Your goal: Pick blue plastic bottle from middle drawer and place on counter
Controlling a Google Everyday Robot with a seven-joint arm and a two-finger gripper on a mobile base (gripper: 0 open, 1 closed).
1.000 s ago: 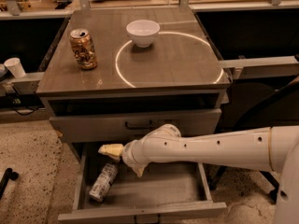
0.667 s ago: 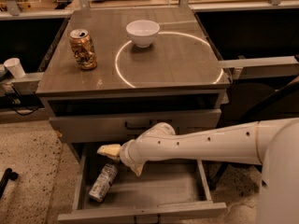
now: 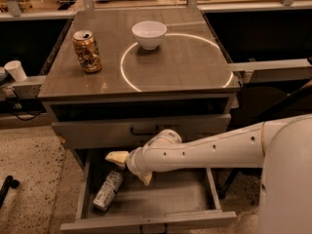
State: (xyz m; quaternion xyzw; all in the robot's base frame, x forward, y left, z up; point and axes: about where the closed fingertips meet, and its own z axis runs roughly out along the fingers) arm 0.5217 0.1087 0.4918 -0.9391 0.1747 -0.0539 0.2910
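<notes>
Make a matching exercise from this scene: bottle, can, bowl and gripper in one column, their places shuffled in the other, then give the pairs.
Things
1. bottle
2. can
3. bowl
4. gripper

Places
A. on the counter, sitting on the line of the circle
B. hovering open over the left half of the drawer
C. lying on the drawer floor, at its left
D. standing on the counter, left of the circle

Pairs: 1-C, 2-D, 3-A, 4-B

The grey-brown bench (image 3: 185, 67) bears a thin white circle, a gold-brown can (image 3: 87, 51) and a white bowl (image 3: 149, 34). In the grey open drawer (image 3: 185, 195), the white gripper (image 3: 131, 168) spreads cream jaws just right of the pale-labelled bottle (image 3: 107, 191).
</notes>
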